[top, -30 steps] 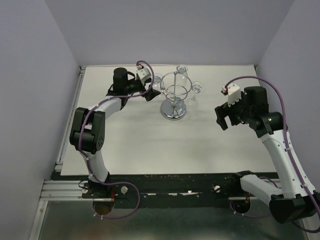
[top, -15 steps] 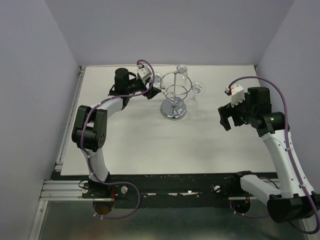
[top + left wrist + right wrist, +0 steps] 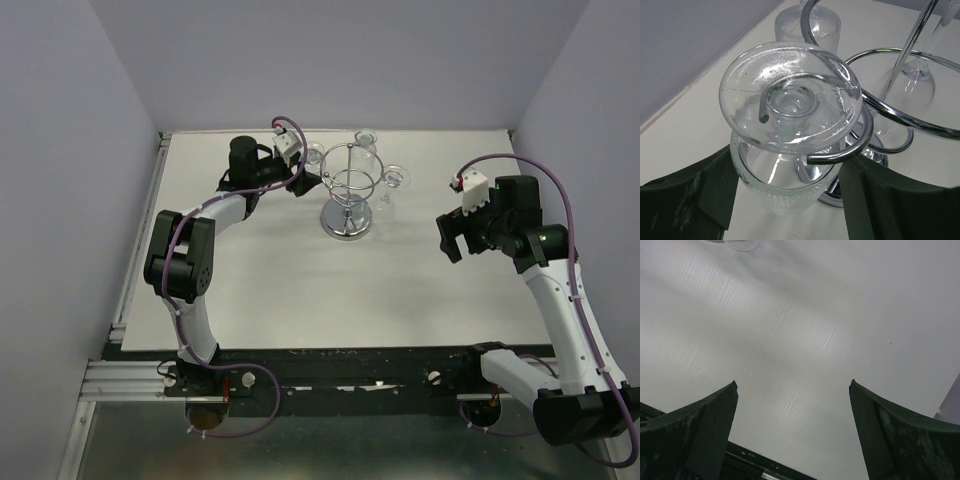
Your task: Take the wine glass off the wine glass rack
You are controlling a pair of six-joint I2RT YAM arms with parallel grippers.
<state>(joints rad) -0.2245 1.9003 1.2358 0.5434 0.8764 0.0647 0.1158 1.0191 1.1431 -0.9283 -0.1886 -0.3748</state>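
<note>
Early stage | wine glass (image 3: 790, 115) is hanging on wine glass rack (image 3: 347, 222), nine o'clock side | left tool (image 3: 787, 167) is straddling its bowl, grip unclear | right tool (image 3: 792, 384) is gaping, empty | unhooking remaining

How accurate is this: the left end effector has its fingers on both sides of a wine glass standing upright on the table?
One error: the wine glass hangs upside down from the wine glass rack, not upright on the table, as the left wrist view shows. The left end effector does have its fingers on both sides.
</note>
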